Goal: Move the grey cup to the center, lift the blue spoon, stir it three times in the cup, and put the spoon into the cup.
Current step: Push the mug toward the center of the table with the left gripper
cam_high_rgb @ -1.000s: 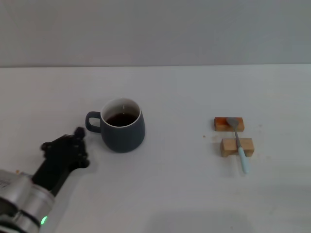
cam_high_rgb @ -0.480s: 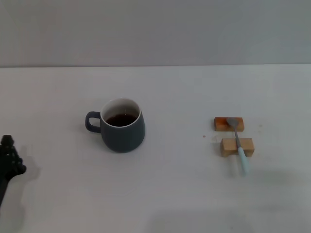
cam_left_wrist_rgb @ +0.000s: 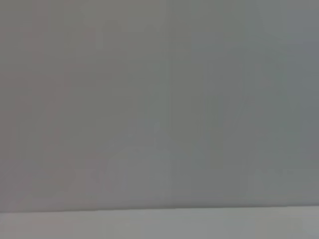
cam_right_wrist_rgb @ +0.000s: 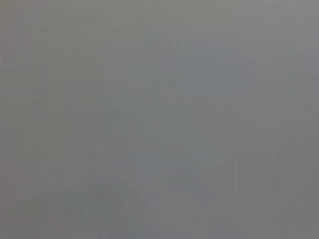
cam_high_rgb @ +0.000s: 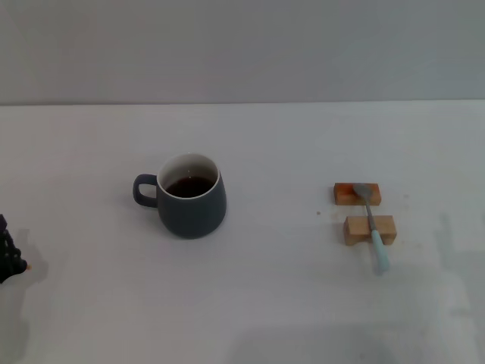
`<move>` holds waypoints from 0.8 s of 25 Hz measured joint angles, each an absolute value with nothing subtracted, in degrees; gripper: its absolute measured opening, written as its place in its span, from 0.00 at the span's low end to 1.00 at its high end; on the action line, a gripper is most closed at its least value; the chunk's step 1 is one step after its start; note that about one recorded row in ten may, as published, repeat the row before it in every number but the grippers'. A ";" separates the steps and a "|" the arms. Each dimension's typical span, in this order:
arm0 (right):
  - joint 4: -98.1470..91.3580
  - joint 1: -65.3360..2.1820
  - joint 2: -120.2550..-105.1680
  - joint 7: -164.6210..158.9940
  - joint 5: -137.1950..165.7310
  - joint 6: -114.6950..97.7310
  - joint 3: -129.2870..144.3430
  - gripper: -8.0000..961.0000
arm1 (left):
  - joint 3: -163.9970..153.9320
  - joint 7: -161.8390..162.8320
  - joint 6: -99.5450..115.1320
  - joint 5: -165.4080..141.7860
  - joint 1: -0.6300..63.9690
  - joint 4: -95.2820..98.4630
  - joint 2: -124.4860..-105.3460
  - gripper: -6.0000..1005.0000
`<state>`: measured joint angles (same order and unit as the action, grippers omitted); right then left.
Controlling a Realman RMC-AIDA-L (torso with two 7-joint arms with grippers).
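Note:
The grey cup (cam_high_rgb: 191, 196) stands upright left of the table's middle, its handle pointing left, dark brown liquid inside. The blue spoon (cam_high_rgb: 372, 225) lies across two wooden blocks at the right, its metal bowl on the far block and its pale blue handle sticking out toward the front. Only a dark tip of my left gripper (cam_high_rgb: 7, 258) shows at the left edge of the head view, well clear of the cup. My right gripper is out of view. The right wrist view shows only blank grey, the left one also a strip of white table along the bottom.
The far wooden block (cam_high_rgb: 356, 194) and the near wooden block (cam_high_rgb: 369, 229) sit one behind the other under the spoon. The white table (cam_high_rgb: 280, 303) ends at a grey wall at the back.
My left arm has drawn back to the left, away from the cup's handle, until only its tip shows at the frame edge. The cup and spoon have not moved.

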<state>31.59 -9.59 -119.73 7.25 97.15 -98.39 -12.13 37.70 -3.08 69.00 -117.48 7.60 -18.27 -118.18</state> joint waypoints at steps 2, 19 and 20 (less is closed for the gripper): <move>31.82 -9.33 -119.63 7.27 97.09 -98.37 -11.67 0.73 | 37.20 -2.98 68.83 -117.81 8.25 -17.88 -118.14 0.00; 33.73 -5.56 -119.71 6.11 96.59 -93.03 -8.36 0.73 | 27.56 -0.26 68.64 -120.11 14.15 -18.40 -118.48 0.00; 33.73 -5.56 -119.71 6.11 96.59 -93.03 -8.36 0.73 | 27.56 -0.26 68.64 -120.11 14.15 -18.40 -118.48 0.00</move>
<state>33.73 -5.56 -119.71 6.11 96.59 -93.03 -8.35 27.56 -0.26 68.64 -120.11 14.15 -18.40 -118.48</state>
